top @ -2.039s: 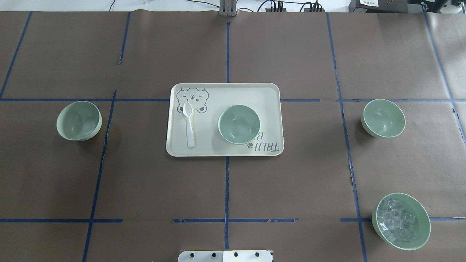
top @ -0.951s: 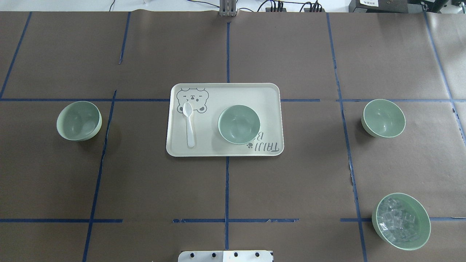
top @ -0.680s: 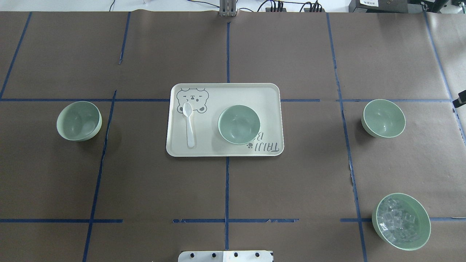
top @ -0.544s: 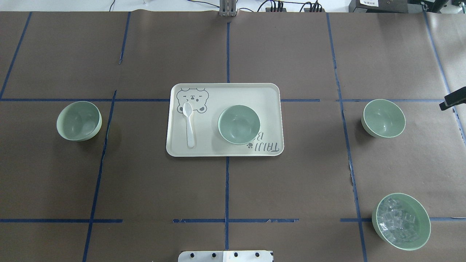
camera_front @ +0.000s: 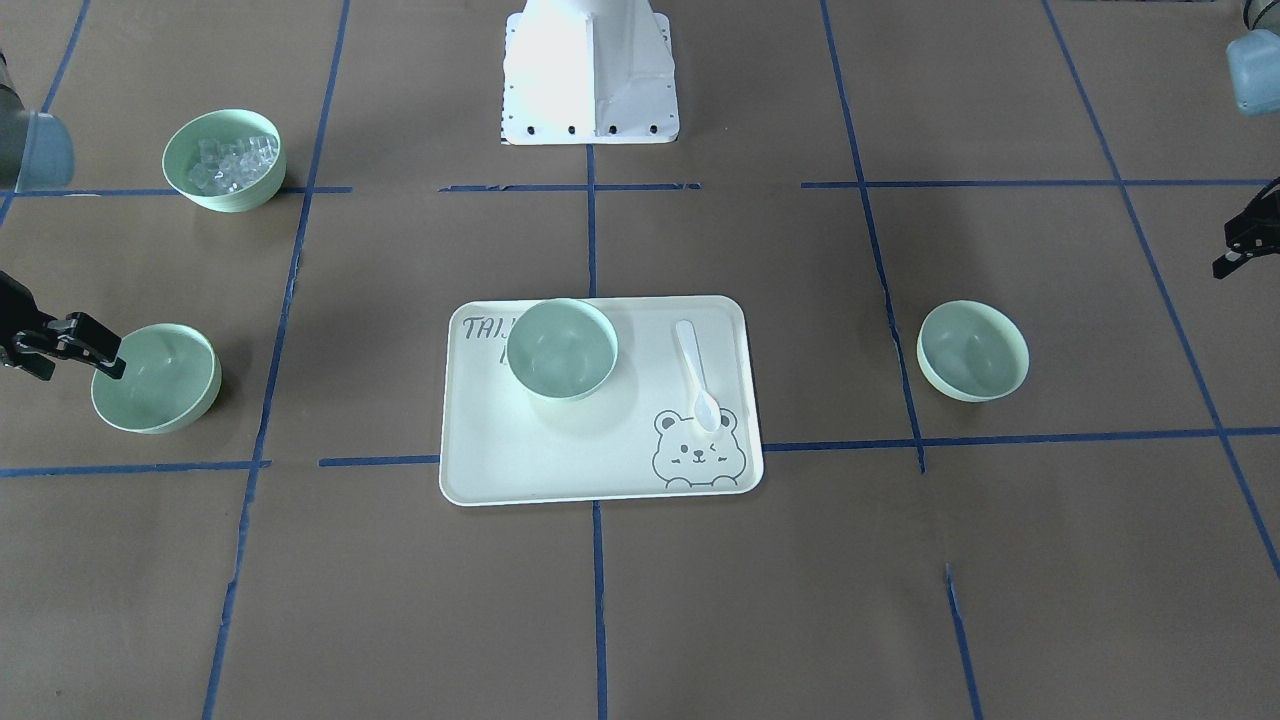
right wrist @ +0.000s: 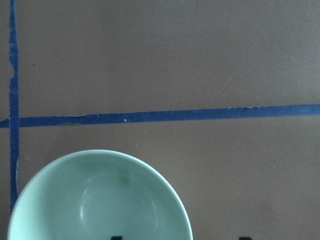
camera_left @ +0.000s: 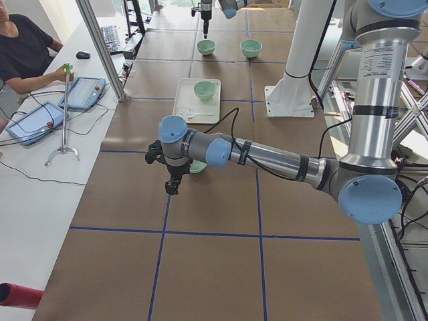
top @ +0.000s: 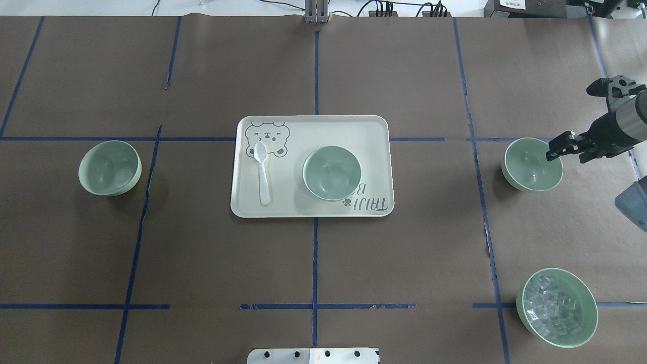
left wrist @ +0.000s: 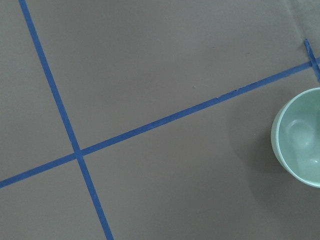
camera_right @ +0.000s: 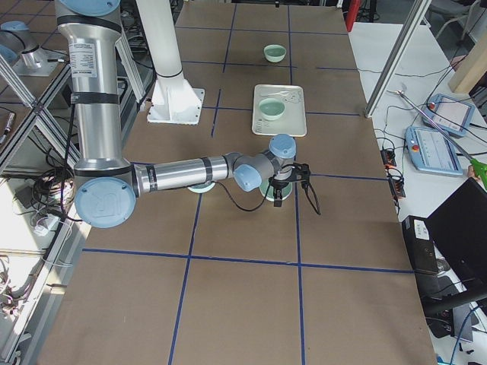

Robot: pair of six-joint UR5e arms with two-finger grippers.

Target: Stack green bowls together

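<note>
My left pincer (camera_front: 1243, 240) hangs beyond the outer side of the left bowl (top: 109, 168), well apart from it. I cannot tell how its jaws stand. That bowl sits upright and alone on the bench (top: 404, 263), and I judge it is a piece waiting for collection.

The tray (top: 313, 126) lies mid-bench with a white spoon (top: 263, 174) beside the middle bowl (top: 331, 173), which looks to me like the natural base for the stack.

The right bowl (top: 532, 164) stands upright further right. My right pincer (top: 570, 153) hovers at its outer rim, jaws spread wide and holding nothing. One finger is over the rim, so I reckon it is lined up for a rim pinch.

All three bowls are pale mint, smooth, unmarked, round and empty. The bowl of clear cubes (top: 556, 307) sits nearer the robot's base, apart from them.
</note>
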